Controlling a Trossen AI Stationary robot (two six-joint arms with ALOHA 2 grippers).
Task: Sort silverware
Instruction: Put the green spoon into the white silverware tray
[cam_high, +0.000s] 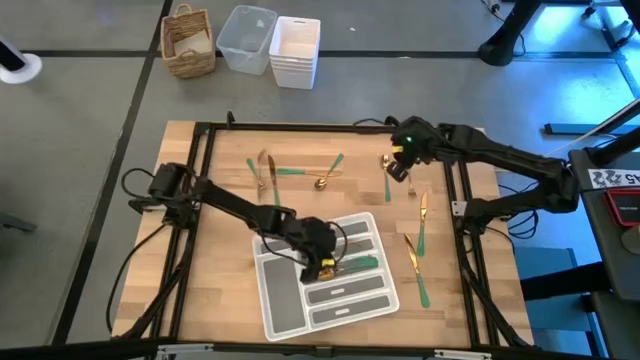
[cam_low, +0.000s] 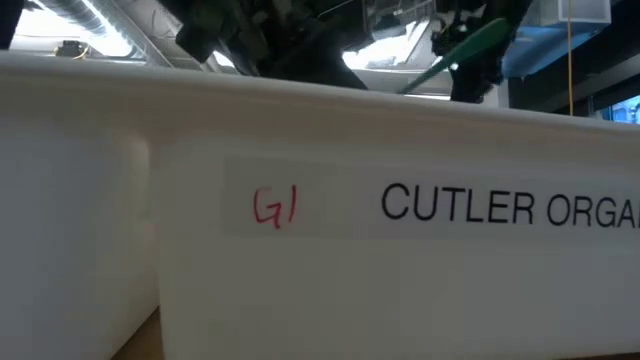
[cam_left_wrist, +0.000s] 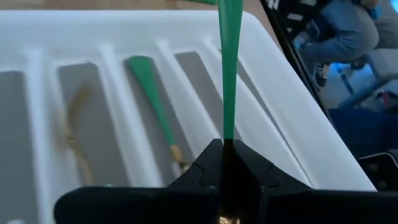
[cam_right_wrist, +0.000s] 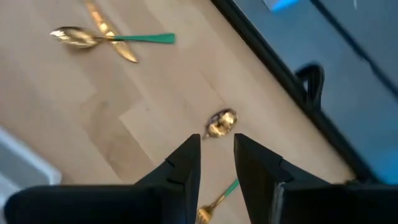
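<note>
My left gripper (cam_high: 325, 266) hovers over the grey compartmented tray (cam_high: 275, 305), shut on a green-handled piece of silverware (cam_left_wrist: 229, 62). Its handle also shows above the tray's rim in the low view (cam_low: 465, 48). Another green-handled piece (cam_left_wrist: 152, 93) and a gold one (cam_left_wrist: 78, 130) lie in the tray's slots. My right gripper (cam_right_wrist: 217, 155) hangs open above the table's far right part, over a gold spoon head (cam_right_wrist: 221, 122), touching nothing. More silverware (cam_high: 423, 208) lies flat on the wood. My left gripper pinches the piece between its two fingers at the lower end of the green handle (cam_left_wrist: 227, 144), toward the gold head. The fingers slant down from the table's left. The handle runs straight on past the fingertips, along them, over the tray's slots and above its rim.
Loose pieces lie on the wood: a crossed pair (cam_high: 265, 170) and a spoon (cam_high: 325, 178) at the far side, others (cam_high: 410, 252) right of the tray. A black frame (cam_high: 462, 200) borders the table. Beyond it stand a basket (cam_high: 188, 40) and white bins (cam_high: 295, 50).
</note>
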